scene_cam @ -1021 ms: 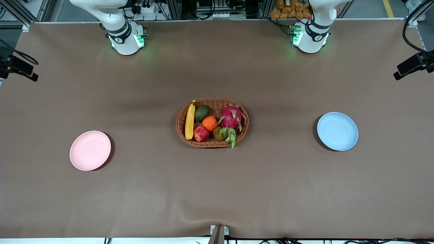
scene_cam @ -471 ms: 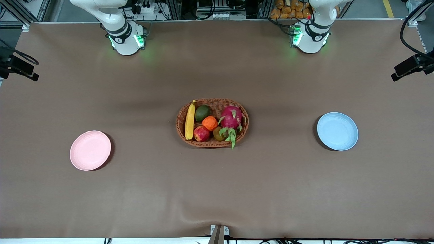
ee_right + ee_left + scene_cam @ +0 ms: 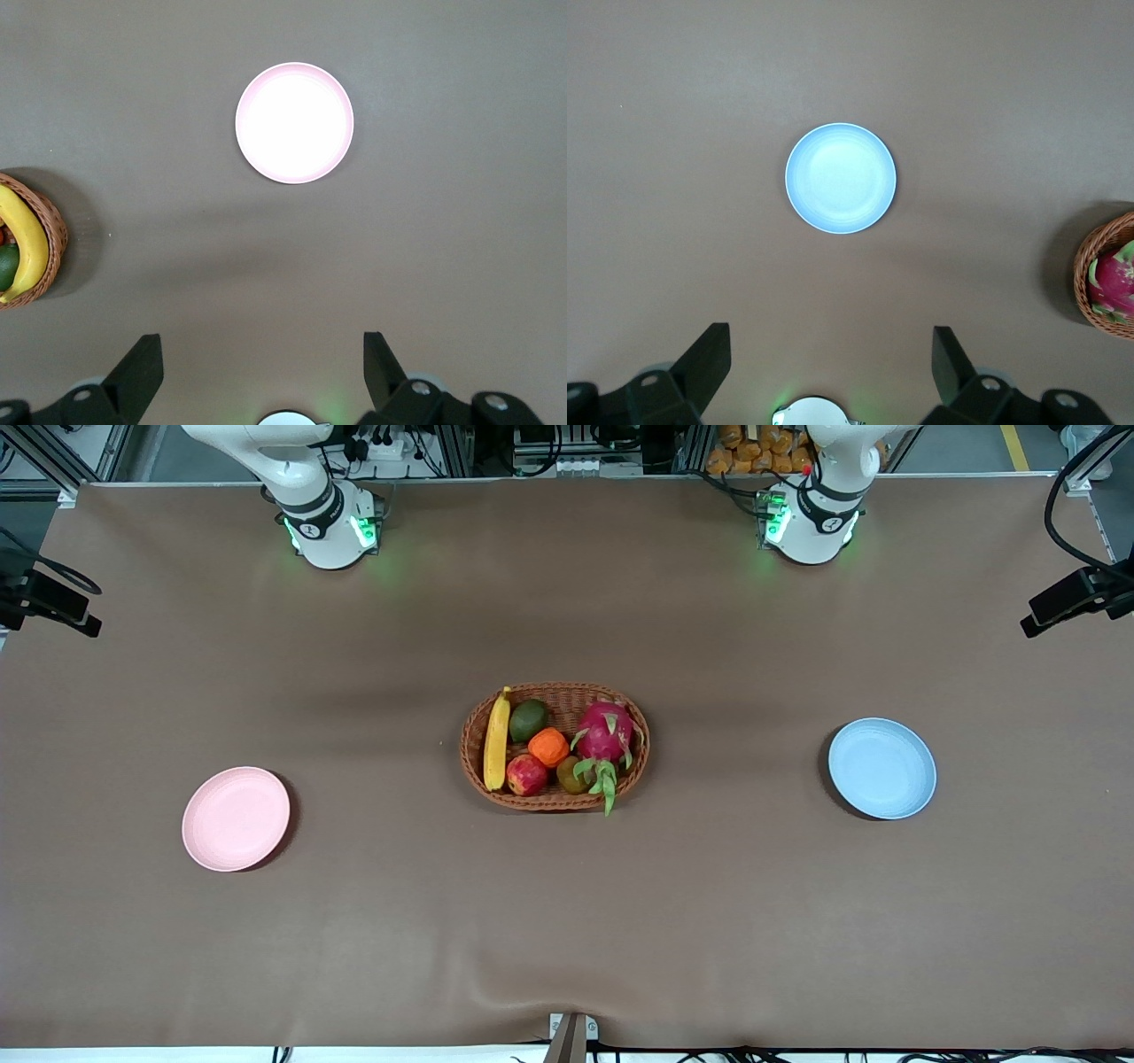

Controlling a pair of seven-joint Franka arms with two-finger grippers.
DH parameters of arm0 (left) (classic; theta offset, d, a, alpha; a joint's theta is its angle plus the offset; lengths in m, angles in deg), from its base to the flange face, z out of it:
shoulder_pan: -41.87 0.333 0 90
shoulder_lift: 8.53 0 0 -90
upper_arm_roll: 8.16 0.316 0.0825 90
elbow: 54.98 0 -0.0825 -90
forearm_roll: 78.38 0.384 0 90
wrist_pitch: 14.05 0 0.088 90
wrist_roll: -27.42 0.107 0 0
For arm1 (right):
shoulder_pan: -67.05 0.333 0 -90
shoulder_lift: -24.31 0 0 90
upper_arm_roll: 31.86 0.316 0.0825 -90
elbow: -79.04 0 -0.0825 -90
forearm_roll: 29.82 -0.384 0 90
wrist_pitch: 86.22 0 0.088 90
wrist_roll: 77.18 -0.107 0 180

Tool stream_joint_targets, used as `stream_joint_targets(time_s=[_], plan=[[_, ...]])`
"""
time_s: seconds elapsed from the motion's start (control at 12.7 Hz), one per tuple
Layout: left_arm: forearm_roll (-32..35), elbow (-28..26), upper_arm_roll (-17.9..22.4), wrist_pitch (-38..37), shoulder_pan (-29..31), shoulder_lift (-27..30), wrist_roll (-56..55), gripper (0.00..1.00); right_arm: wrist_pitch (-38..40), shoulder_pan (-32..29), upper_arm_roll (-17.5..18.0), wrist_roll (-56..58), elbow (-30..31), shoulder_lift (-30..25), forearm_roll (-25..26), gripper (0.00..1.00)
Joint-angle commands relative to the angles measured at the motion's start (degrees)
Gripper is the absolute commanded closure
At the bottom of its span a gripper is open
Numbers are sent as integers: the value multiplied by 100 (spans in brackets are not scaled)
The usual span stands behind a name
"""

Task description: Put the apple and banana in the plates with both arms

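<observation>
Nothing on the table has moved since the earlier frames; both arms wait raised high near their bases, their grippers showing at the left and right edges of the front view.

From the left wrist view, the left gripper (image 3: 831, 367) hangs high with its jaws spread wide apart and nothing between them. Far below and ahead of those jaws lies the pale blue plate (image 3: 841, 178), bare.

The right gripper (image 3: 263, 370) likewise hangs high, jaws wide apart and holding nothing, with the pale pink plate (image 3: 294, 122) far below and ahead of them, also bare.

Well off to the side of both pairs of jaws, between the two plates, sits the wicker basket (image 3: 554, 801). In it, the banana (image 3: 496, 740) lies along the rim toward the right arm's end, and the apple (image 3: 527, 775) rests just beside it, next to an orange fruit (image 3: 548, 747), a green fruit (image 3: 529, 719) and a pink dragon fruit (image 3: 605, 732).
</observation>
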Motion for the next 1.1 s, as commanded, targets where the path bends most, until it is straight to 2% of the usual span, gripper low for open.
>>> stream_joint_targets(time_s=[0.0,1.02], plan=[[50,77,-20,-109,-11,-4,45,0,63,43,2,16,-23,20,79,0],[33,94,-20,-180,7,-4,72,0,-16,148,20,16,4,116,70,0]])
